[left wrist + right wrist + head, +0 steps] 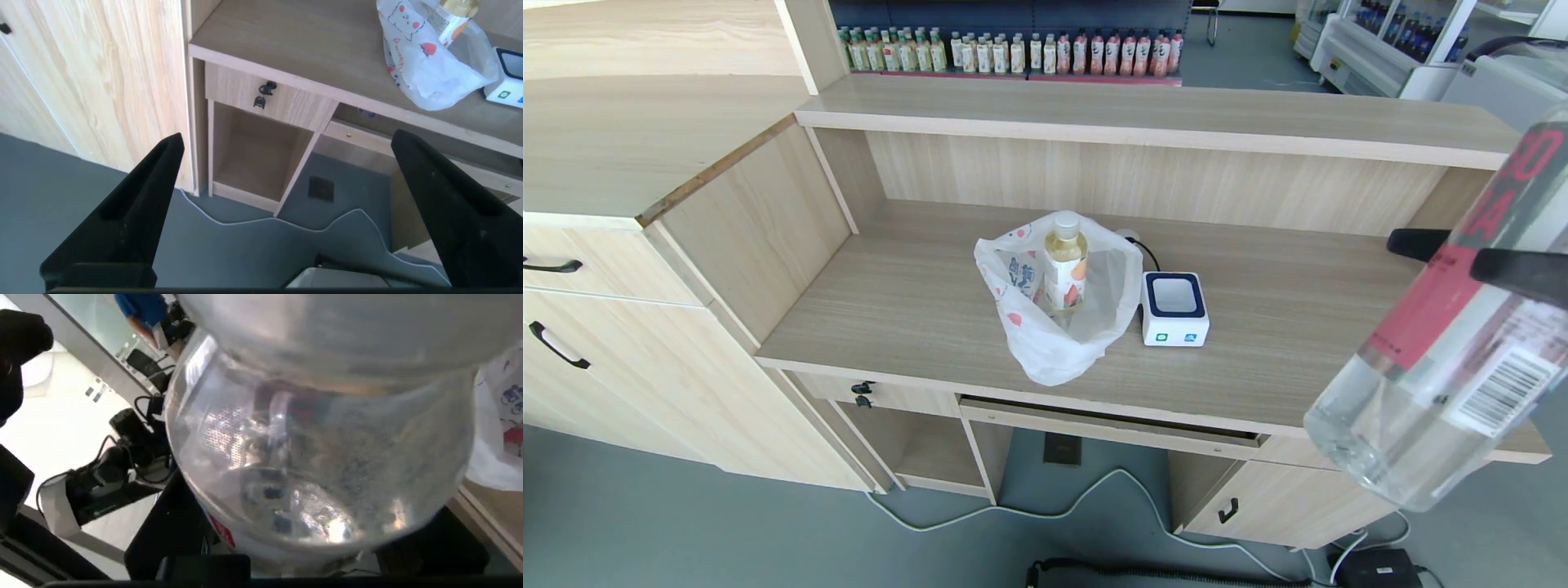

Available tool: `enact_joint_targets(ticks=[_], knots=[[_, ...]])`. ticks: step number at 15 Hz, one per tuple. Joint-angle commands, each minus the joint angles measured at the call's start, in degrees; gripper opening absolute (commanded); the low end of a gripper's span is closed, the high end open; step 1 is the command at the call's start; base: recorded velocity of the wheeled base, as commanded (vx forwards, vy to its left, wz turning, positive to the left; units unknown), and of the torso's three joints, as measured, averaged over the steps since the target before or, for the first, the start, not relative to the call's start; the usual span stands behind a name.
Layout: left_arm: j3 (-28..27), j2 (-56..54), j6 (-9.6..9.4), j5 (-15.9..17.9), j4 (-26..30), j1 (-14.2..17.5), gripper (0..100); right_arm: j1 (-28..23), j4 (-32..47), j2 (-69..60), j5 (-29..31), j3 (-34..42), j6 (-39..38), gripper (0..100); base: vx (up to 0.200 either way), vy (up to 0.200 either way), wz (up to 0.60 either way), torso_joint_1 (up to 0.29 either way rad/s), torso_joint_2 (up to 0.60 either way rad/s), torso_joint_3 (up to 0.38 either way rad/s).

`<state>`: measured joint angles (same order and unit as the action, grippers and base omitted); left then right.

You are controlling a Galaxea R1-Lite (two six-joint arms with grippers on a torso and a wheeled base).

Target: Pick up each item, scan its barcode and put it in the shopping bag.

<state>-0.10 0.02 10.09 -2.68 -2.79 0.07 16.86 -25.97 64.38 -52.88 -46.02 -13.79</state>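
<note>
Head view: a pale wooden counter [1298, 327] runs across the room. Near its middle lies a white shopping bag [1045, 343], open at the top. A drink bottle [1065, 265] with a white cap stands upright inside it. Just beside the bag, on its right, sits a small white scanner [1174, 309] with a dark blue rim. At the far right, close to the camera, the right gripper [1470, 257] is clamped on a clear water bottle [1445, 384] with a red label. Its black fingers [1421, 242] press on either side of the bottle. The bottle is tilted, base downward and toward the near side, well apart from the scanner and bag. A barcode label [1503, 390] shows on its lower side. Far behind the counter, a row of bottles [1013, 53] lines a shop shelf.

Left wrist view: the left gripper [286, 216] is held back from the counter, pointing forward at it, over the grey floor. Its two dark fingers [122, 216] are spread wide apart, with nothing between them. Beyond it are the counter's drawer with a key in the lock [261, 91], the shopping bag [421, 69] and a corner of the scanner [511, 77].

Right wrist view: the water bottle's rounded clear base [327, 457] looms very close. A strip of the shopping bag [502, 433] appears beside it.
</note>
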Motion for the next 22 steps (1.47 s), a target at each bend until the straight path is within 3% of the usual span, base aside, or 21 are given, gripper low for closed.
enact_joint_targets(ticks=[1, 4, 6, 11, 14, 16, 20, 22], knots=[[0.01, -0.02, 0.01, -0.04, -0.02, 0.01, 100, -20.02, -1.81, 8.48, 0.06, 2.78, 19.68, 0, 0.0, 0.0, 0.0, 0.0, 0.0, 0.0], [0.01, -0.02, 0.01, -0.04, -0.02, 0.01, 100, -38.83, -6.99, 16.57, -0.2, 3.83, 50.09, 0, 0.0, 0.0, 0.0, 0.0, 0.0, 0.0], [0.01, -0.02, 0.01, -0.04, -0.02, 0.01, 100, -42.44, -7.34, 18.24, -0.29, 1.9, 56.94, 0, 0.0, 0.0, 0.0, 0.0, 0.0, 0.0], [0.01, -0.02, 0.01, -0.04, -0.02, 0.01, 100, -42.52, -14.55, 22.46, -0.2, -0.65, 69.25, 0, 0.0, 0.0, 0.0, 0.0, 0.0, 0.0], [0.01, -0.02, 0.01, -0.04, -0.02, 0.01, 100, -42.61, -14.9, 24.48, 0.15, -3.11, 74.52, 0, 0.0, 0.0, 0.0, 0.0, 0.0, 0.0], [0.01, -0.02, 0.01, -0.04, -0.02, 0.01, 100, -41.38, -17.01, 26.59, 3.66, -4.17, 80.58, 0, 0.0, 0.0, 0.6, 0.002, 0.0, 0.0], [0.01, -0.02, 0.01, -0.04, -0.02, 0.01, 100, -34.7, -31.16, 35.55, 3.93, -4.25, 81.38, 0, 0.0, 0.0, 0.6, 0.001, 0.01, 0.004], [0.01, -0.02, 0.01, -0.04, -0.02, 0.01, 100, -32.59, -36.61, 40.3, 3.84, -4.34, 82.96, 0, 0.0, 0.0, 0.0, 0.0, 0.0, 0.0]])
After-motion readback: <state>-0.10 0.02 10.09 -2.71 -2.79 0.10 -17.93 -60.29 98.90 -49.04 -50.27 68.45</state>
